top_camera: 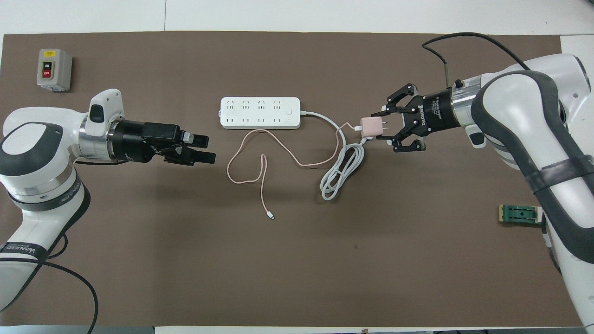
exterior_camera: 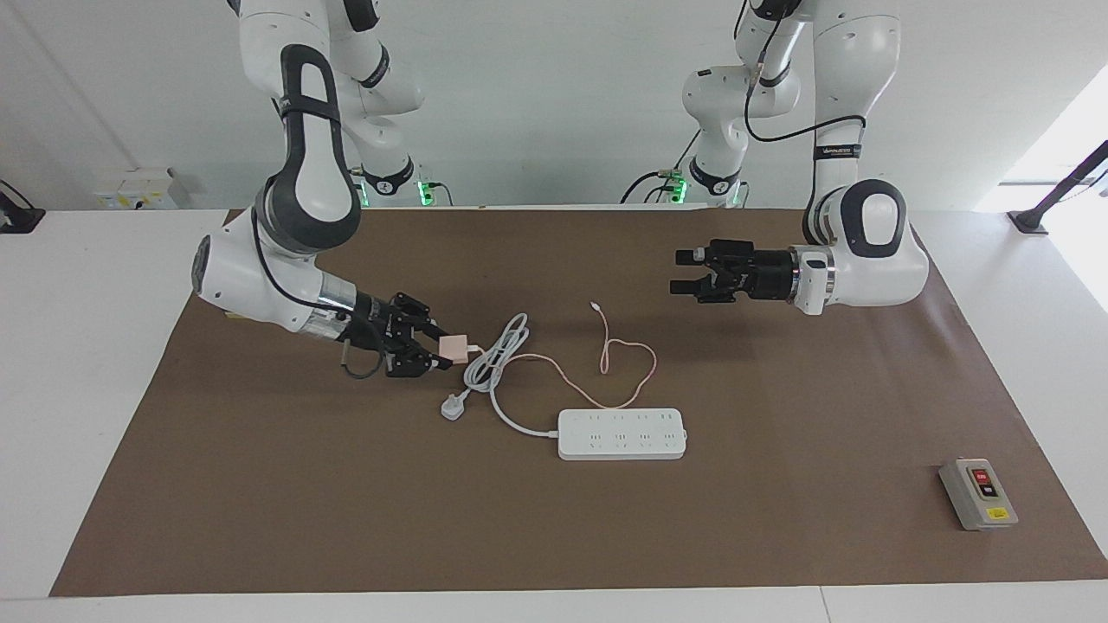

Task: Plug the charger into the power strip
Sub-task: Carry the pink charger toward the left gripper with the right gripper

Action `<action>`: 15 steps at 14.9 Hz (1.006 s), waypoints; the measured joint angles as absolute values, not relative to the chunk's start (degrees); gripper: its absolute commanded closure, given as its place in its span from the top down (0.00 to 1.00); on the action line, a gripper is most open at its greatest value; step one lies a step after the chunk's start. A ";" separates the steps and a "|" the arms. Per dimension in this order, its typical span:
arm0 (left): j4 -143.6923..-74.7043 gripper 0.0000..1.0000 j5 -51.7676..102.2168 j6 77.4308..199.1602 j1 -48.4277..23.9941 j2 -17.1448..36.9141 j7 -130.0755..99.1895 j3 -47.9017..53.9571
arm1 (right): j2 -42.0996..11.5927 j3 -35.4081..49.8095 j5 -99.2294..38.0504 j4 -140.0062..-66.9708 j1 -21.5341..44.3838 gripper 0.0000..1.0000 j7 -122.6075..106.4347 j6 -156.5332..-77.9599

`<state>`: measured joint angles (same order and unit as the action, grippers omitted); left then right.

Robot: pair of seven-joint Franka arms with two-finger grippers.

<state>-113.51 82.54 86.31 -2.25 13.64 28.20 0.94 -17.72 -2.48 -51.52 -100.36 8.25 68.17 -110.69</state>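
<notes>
Facing view, right tool: the right tool (exterior_camera: 437, 350) was clamped on the small pale pink cube-shaped charger (exterior_camera: 453, 347), held over the coiled thick white cord (exterior_camera: 495, 353) of the strip.
Facing view, target: the long flat white plastic power strip (exterior_camera: 622, 433) lay flat on the brown-covered counter (exterior_camera: 346, 519), farther from the robots than the charger and toward the counter's middle.
Facing view, left tool: the left tool (exterior_camera: 688, 271) waited with fingers spread and empty, over bare counter.
Facing view, advice: the charger probably needed turning so its prongs faced straight down before lowering over a socket.
Overhead view, charger: the charger (top_camera: 370, 126) sat between the right tool's (top_camera: 381, 126) fingertips, its prongs pointing sideways toward the tool.
Overhead view, cable: the thin pink cable (top_camera: 260, 162) looped across the counter, nearer to the robots than the power strip (top_camera: 260, 112), so a slow carry would likely keep it from snagging.
Overhead view, room: open counter lay all round the strip; the grey switch box with red and black buttons (top_camera: 54, 69) stood well apart, near the counter's corner.
Overhead view, edges: a small green block (top_camera: 519, 214) lay beside the right arm, clear of the likely path.
</notes>
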 measured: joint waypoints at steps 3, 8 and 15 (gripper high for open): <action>-112.85 1.00 84.62 86.28 -2.71 17.59 32.70 0.92 | -17.71 -2.40 -52.16 -98.13 14.70 0.00 75.39 -116.08; -112.40 1.00 84.76 84.97 -2.71 20.14 39.71 0.88 | -17.90 -2.30 -52.17 -97.36 25.53 0.00 81.27 -126.03; -112.36 1.00 88.26 90.06 -2.73 20.22 41.13 0.58 | -18.09 -2.29 -52.20 -97.34 30.84 0.00 82.95 -129.46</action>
